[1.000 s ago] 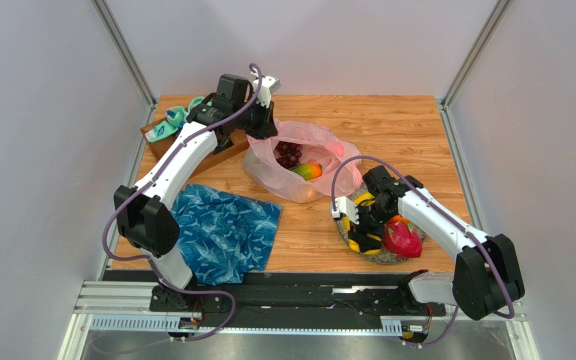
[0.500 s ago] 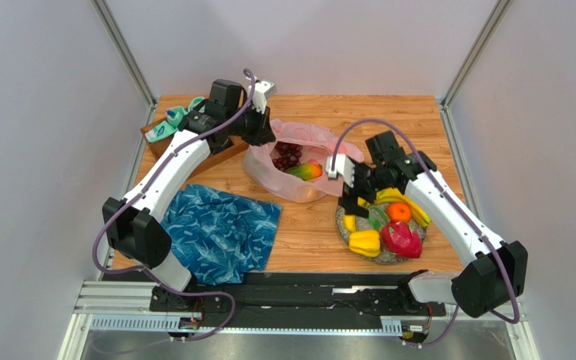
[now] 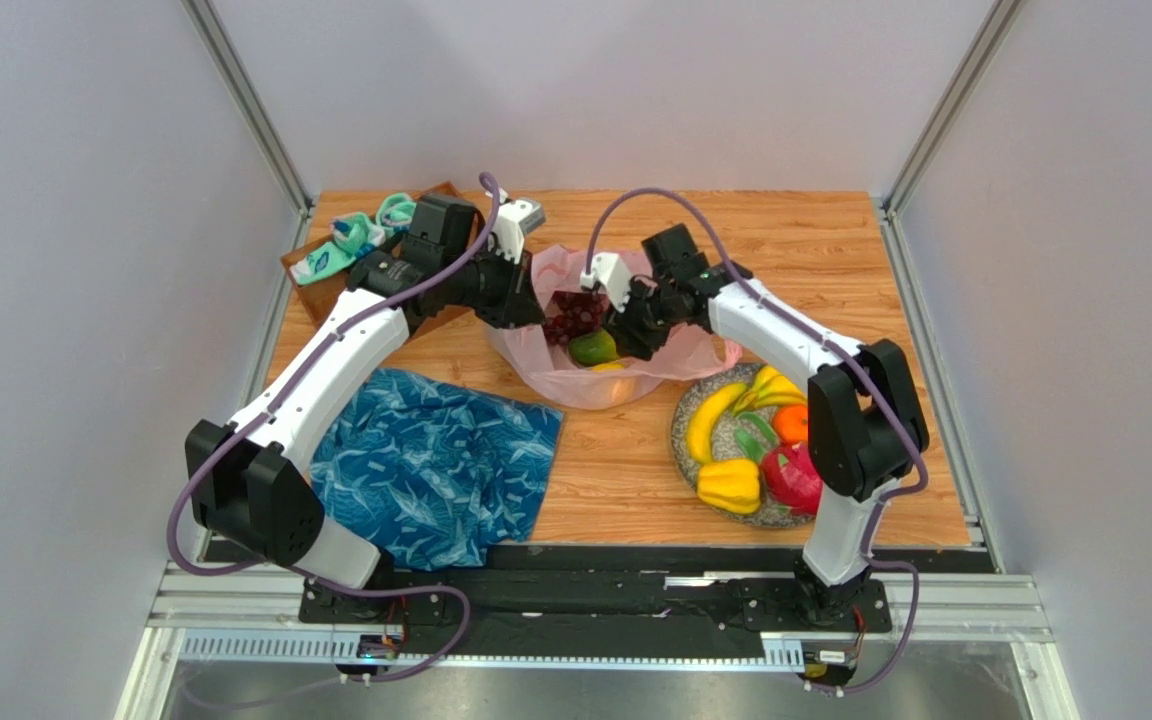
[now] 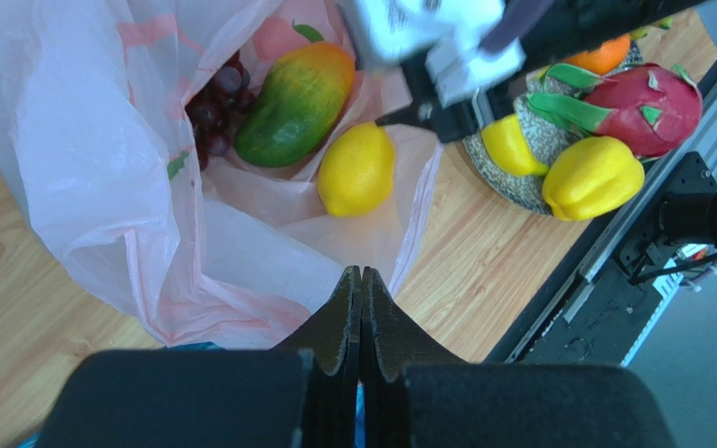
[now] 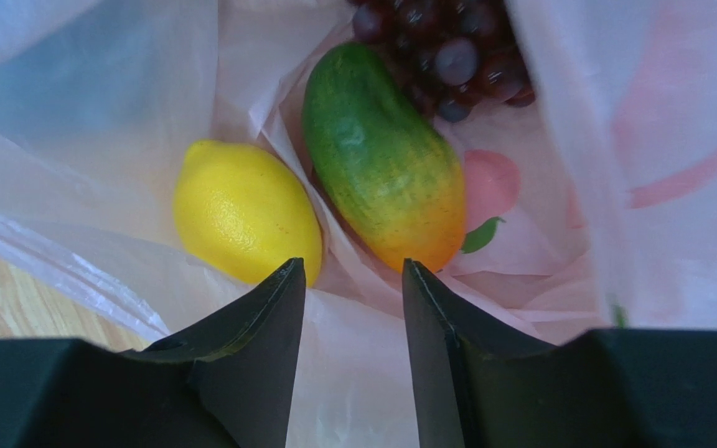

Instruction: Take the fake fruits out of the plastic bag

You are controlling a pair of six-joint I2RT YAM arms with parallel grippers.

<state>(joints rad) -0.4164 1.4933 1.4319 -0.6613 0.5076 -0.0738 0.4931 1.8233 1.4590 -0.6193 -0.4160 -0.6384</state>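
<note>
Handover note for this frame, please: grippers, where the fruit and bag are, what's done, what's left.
Left gripper: fingers shut, apparently pinching the rim of the plastic bag.
Right gripper: open, over the bag's mouth, holding nothing.
Done: bananas, orange, dragon fruit and yellow pepper lie on the plate.
Left: mango, lemon and grapes lie in the bag.

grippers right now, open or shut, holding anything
Left gripper: shut, apparently pinching the rim of the translucent pale-pink plastic bag.
Right gripper: open, holding nothing, above the glossy yellow lemon.
</note>
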